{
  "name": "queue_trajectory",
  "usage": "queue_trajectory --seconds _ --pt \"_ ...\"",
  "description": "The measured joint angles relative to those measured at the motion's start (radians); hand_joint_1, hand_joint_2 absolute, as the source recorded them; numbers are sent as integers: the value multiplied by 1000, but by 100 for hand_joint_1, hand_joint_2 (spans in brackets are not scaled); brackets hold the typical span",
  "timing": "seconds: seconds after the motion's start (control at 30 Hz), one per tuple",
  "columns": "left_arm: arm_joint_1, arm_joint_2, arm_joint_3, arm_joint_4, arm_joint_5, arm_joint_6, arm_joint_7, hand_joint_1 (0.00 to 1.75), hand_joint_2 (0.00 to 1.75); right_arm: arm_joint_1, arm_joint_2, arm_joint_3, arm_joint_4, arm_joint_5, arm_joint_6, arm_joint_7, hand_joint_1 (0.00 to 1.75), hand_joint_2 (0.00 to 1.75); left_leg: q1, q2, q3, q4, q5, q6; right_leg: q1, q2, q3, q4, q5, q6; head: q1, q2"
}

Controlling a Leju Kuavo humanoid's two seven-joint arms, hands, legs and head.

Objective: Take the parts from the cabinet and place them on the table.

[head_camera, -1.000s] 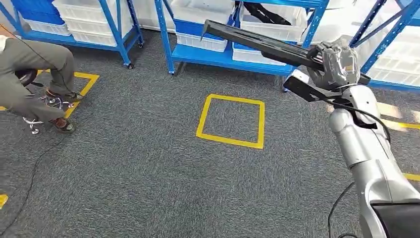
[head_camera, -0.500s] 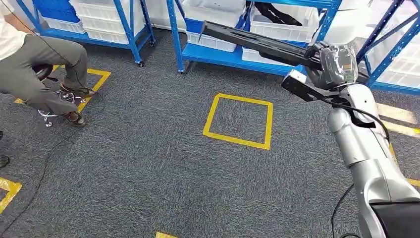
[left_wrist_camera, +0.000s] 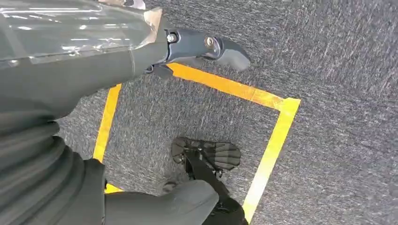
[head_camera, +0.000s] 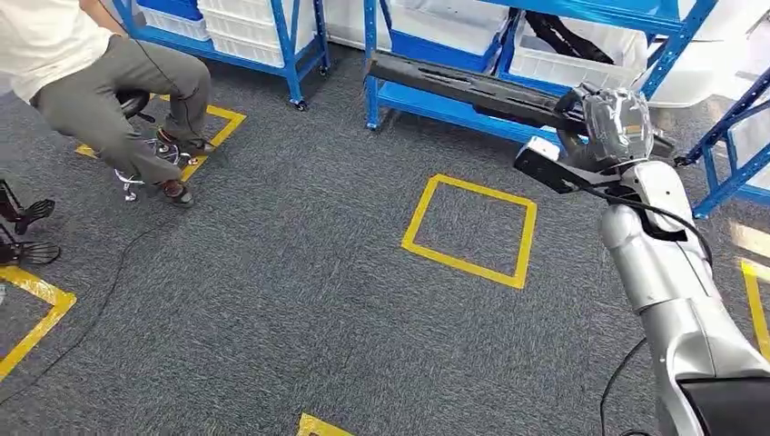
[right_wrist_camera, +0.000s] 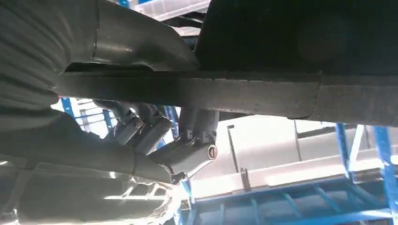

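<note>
My right hand [head_camera: 613, 123] is raised at chest height and grips a long black bar-shaped part [head_camera: 472, 86] near one end. The part sticks out to the left, level, in front of the blue shelving. In the right wrist view the part [right_wrist_camera: 234, 96] runs across the picture, with the fingers [right_wrist_camera: 141, 126] curled against its underside. My left hand [left_wrist_camera: 141, 51] hangs over the grey carpet, holding nothing, its thumb [left_wrist_camera: 211, 47] standing apart from the rest.
Blue racks [head_camera: 427, 100] with white bins [head_camera: 572, 64] line the far side. A person [head_camera: 100, 82] sits on a stool at the upper left. A yellow taped square [head_camera: 468, 232] marks the carpet. A black cable [head_camera: 100, 309] trails across the floor at the left.
The whole picture has shifted right, so the camera has turned left; the seated person is further in view. My right hand still holds the black part the same way.
</note>
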Motion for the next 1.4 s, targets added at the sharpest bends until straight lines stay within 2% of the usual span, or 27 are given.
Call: queue_trajectory --seconds 0.13,0.17,0.2,0.27,0.33,0.4,0.47,0.5,0.53,0.63,0.67,0.7,0.73,0.8,0.83,0.87,0.9,0.97,1.0,1.07,1.13,1.17,1.2,1.23,1.33,1.37,1.4 --pt "3 1 -5 0 0 0 3 0 175 7 1 1 -1 3 -3 -4 175 175 3 -19 -14 3 6 -20 5 -21 2 -2 12 -25 -2 0" --pt "3 7 -6 0 0 0 3 0 175 6 5 2 -3 4 -4 -5 175 175 8 -12 -19 12 -2 -24 -9 -27 4 -7 17 -34 -1 0" --pt "3 5 -7 0 0 0 3 0 175 7 6 2 -7 5 -5 -5 175 175 3 17 -32 42 -26 -32 -8 -32 5 -7 17 -42 -6 0" --pt "3 5 -9 0 -1 0 3 0 175 9 7 2 -9 5 -6 -5 175 175 13 45 -101 191 -103 -47 -6 -42 4 -7 16 -49 -10 0" --pt "3 5 -11 0 -1 0 4 0 175 15 9 3 -9 7 -6 -5 175 175 21 50 -161 311 -139 -56 -5 -54 4 -7 16 -49 -11 0" --pt "3 6 -13 0 -1 0 4 0 175 21 11 5 -9 10 -6 -5 175 175 26 56 -141 265 -97 -60 -6 -67 4 -7 16 -48 -12 0" --pt "3 9 -13 0 0 2 3 0 175 20 20 7 -13 16 -6 -5 175 175 28 75 -42 82 -15 -57 -8 -78 6 -7 15 -47 -12 0" --pt "2 8 -14 0 0 2 1 0 175 18 26 8 -17 22 -6 -3 175 175 27 114 -5 9 -10 -54 -4 -83 7 -7 13 -43 -12 0" --pt "0 9 -14 0 0 3 1 0 175 15 29 8 -19 27 -6 -1 175 175 19 104 -6 7 -10 -47 5 -86 4 -6 11 -37 -10 0" --pt "0 9 -14 0 0 5 -2 0 175 14 58 18 -19 39 -5 2 175 175 9 82 -14 8 -8 -28 4 -102 8 -16 15 -18 -6 0" --pt "0 9 -14 0 0 8 -5 0 175 15 68 23 -19 42 -6 2 175 175 14 75 -4 -8 4 -14 11 -103 3 -13 10 -9 -6 0" --pt "0 8 -14 0 0 10 -6 0 175 15 71 26 -17 42 -8 2 175 175 13 70 0 -16 8 -7 4 -77 -5 9 -4 -10 -4 0" --pt "-1 9 -14 0 0 10 -6 0 175 15 79 30 -16 43 -10 1 175 175 14 66 -1 -17 12 4 3 -56 -29 66 -36 -21 -4 0" --pt "-4 11 -14 0 0 10 -6 0 175 22 84 35 -11 43 -11 1 175 175 12 46 -3 -17 12 5 2 -44 -101 224 -100 -32 -2 0" --pt "-3 12 -14 0 0 10 -6 0 175 27 86 39 -8 42 -12 1 175 175 10 34 -3 -17 12 6 5 -39 -133 290 -120 -30 0 0" --pt "-2 12 -14 0 0 10 -6 0 175 32 87 40 -5 42 -13 1 175 175 8 23 -3 -16 12 6 6 -37 -138 300 -116 -25 -1 0" --pt "-2 12 -15 0 -2 10 -3 0 175 37 92 43 -5 42 -16 1 175 175 7 13 -3 -15 13 6 6 -36 -120 260 -96 -18 0 0" --pt "-3 13 -21 0 -14 9 9 0 175 46 110 47 -7 42 -24 2 175 175 5 -4 -2 -12 13 5 6 -27 -39 96 -29 -7 0 0" --pt "-3 14 -27 0 -19 5 19 0 175 52 121 49 -15 42 -26 4 175 175 6 -12 -4 -9 12 3 6 -1 10 -6 1 -10 0 0" --pt "-3 16 -35 0 -29 0 32 0 175 69 148 54 -26 48 -31 11 175 175 0 -18 -9 -7 13 -8 14 -5 16 -16 5 -25 -1 0" --pt "-2 16 -45 0 -38 -3 42 0 175 87 174 62 -33 49 -34 13 175 175 5 -26 -10 -10 16 -17 20 -14 16 -16 7 -30 -2 0" --pt "-3 18 -51 0 -40 -3 47 0 175 91 189 66 -34 48 -35 14 175 175 3 -31 -12 -9 15 -23 3 -21 22 -25 13 -39 -2 0" --pt "-2 20 -57 0 -45 -3 51 0 175 95 201 69 -34 48 -36 15 175 175 4 -6 -19 8 2 -28 -1 -29 26 -30 16 -44 0 0" --pt "-3 18 -63 0 -51 -5 53 0 175 99 210 72 -35 48 -42 16 175 175 5 21 -39 51 -28 -36 -3 -35 27 -31 16 -57 -12 0" --pt "-4 18 -76 0 -60 -10 61 0 175 120 216 78 -36 48 -64 16 175 175 21 45 -155 277 -123 -56 -2 -56 28 -30 13 -59 -14 0" --pt "-4 18 -82 0 -64 -10 63 0 175 133 216 78 -36 47 -69 16 175 175 28 48 -172 304 -122 -61 -2 -64 29 -30 13 -59 -13 0" --pt "-5 19 -87 0 -69 -10 66 0 175 147 214 78 -38 46 -73 16 175 175 35 52 -164 282 -100 -66 -5 -72 29 -30 12 -58 -13 0"
